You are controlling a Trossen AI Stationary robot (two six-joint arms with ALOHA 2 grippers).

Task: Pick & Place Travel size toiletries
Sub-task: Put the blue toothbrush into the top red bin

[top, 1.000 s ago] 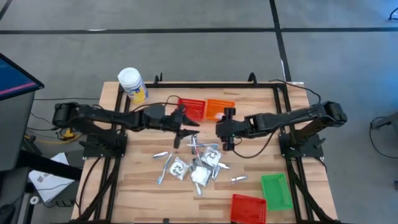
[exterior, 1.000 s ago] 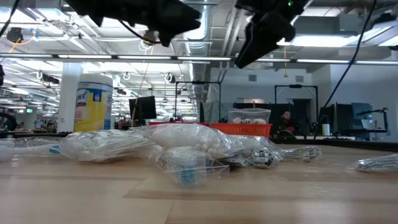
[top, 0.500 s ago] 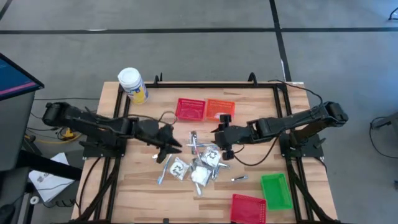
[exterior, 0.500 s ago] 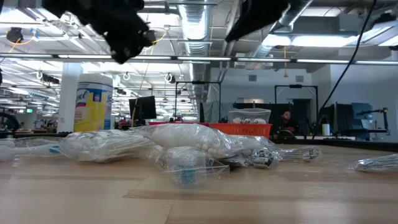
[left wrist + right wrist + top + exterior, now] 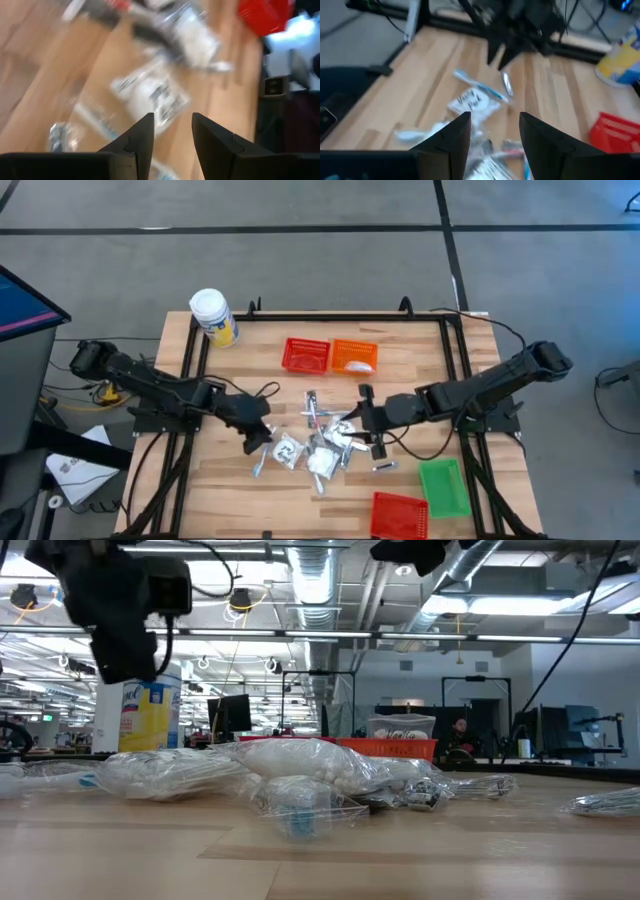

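toiletries pile (image 5: 318, 442) lay loose in the middle of the wooden surface (image 5: 220, 480), unsorted, mixed clear-wrapped packets and slim sticks, though a white item was already in the orange basket. one printed square packet (image 5: 150, 97) sat just ahead of the left fingers in the left wrist view.

left end effector (image 5: 255, 438) was low at the pile's left edge, fingers part open with a gap, nothing between them (image 5: 170, 135); looked lined up to take an item off that side.

right end effector (image 5: 372, 430) was at the pile's right edge, over the wrapped items, fingers apart and empty in its wrist view (image 5: 492, 132). both arms flanked the pile, probably so each could work its own side without crossing.

red basket (image 5: 305, 355) and orange basket (image 5: 354, 356) stood side by side beyond the pile; green basket (image 5: 442, 486) and a second red basket (image 5: 400, 514) lay to the pile's near right, likely drop spots. yellow jar (image 5: 213, 317) stood far-left of the pile, out of the way.
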